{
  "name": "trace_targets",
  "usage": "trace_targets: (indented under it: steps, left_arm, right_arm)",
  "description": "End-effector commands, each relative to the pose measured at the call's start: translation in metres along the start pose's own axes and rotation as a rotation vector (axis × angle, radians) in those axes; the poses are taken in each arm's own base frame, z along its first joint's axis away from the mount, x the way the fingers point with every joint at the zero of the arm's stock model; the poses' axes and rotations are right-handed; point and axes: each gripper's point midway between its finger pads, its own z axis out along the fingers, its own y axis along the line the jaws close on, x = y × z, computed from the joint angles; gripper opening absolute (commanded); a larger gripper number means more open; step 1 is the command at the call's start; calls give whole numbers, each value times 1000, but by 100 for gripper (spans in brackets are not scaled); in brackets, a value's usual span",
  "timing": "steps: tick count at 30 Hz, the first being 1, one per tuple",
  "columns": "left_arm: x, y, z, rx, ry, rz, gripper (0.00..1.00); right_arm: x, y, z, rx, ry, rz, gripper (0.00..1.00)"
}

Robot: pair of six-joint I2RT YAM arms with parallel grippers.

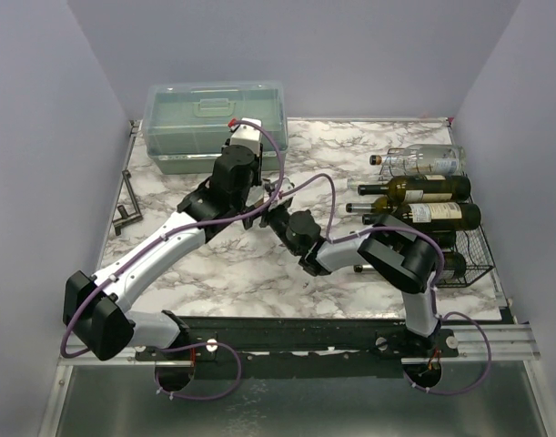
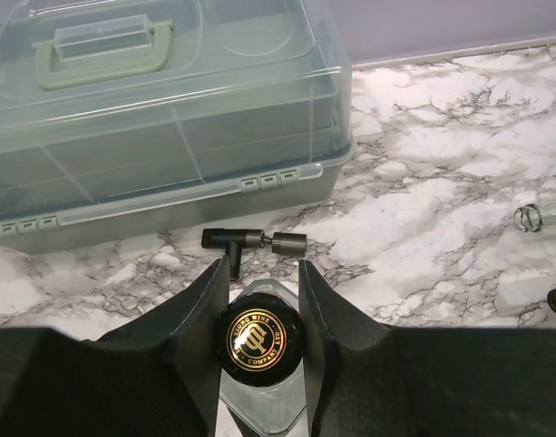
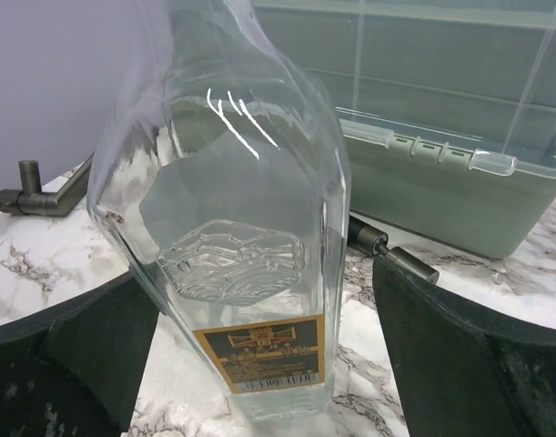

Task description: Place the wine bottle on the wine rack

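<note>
The left tool is clamped on the neck of the wine bottle, at its black cap with a gold emblem. The right tool has its fingers wide apart on both sides of the bottle's body. The bottle is clear glass with a raised pattern and a yellow-black label. It is over the middle of the desk. The wine rack stands at the right edge.

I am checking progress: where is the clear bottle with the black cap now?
The clear bottle is in front of the plastic box, left of the wine rack: the left gripper clamps its cap and the open right gripper straddles its body.
</note>
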Motion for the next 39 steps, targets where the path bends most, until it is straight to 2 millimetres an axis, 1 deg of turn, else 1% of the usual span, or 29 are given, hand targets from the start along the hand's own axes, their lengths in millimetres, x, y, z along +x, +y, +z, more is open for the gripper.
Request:
trace_targets:
  steps: [1,5,9,12,14,18,19,20,21,22,24,27,29,30,31,34,37,39]
  left_arm:
    - [-50,2,-15,1,-162,-78,0]
    - [-49,-1,-17,10,-161,-74,0]
    - [-56,-5,-21,32,-190,-90,0]
    - [-57,-7,-23,45,-202,-88,0]
    - [-58,-7,-25,44,-207,-88,0]
    - [-62,-5,-28,43,-222,-84,0]
    - [-63,-3,-30,41,-229,-84,4]
    - [-64,-3,-32,43,-236,-83,12]
    - [-66,-1,-34,41,-246,-85,22]
    - [-68,1,-36,38,-254,-86,30]
    - [-72,5,-40,25,-274,-93,44]
    - [-81,10,-47,21,-300,-92,74]
    - [-90,14,-55,21,-324,-105,89]
    - [-96,16,-60,27,-340,-111,95]
    - [-100,17,-65,33,-352,-115,99]
    - [-112,28,-80,26,-394,-143,99]
    - [-119,43,-92,-18,-429,-136,99]
    - [-122,52,-100,-41,-459,-148,99]
  right_arm:
    - [-20,-2,5,6,-131,-34,98]
    - [-20,-2,9,2,-150,-68,94]
    - [-24,2,9,-19,-185,-82,81]
    - [-32,3,4,-34,-248,-72,71]
    - [-38,4,1,-43,-282,-64,61]
    - [-42,5,-2,-58,-287,-83,36]
    - [-42,6,-3,-60,-277,-91,28]
    - [-43,5,-3,-60,-267,-100,19]
    - [-43,5,-3,-61,-256,-112,2]
    - [-43,4,-3,-55,-242,-121,1]
    - [-44,1,-5,-44,-221,-133,0]
    - [-49,0,-8,-46,-202,-152,0]
    - [-52,2,-10,-63,-191,-158,0]
    - [-55,4,-10,-76,-188,-162,1]
    - [-54,6,-11,-85,-176,-168,1]
    - [-64,7,-13,-98,-175,-190,1]
    - [-76,10,-14,-125,-156,-246,1]
    - [-89,14,-14,-158,-138,-290,1]
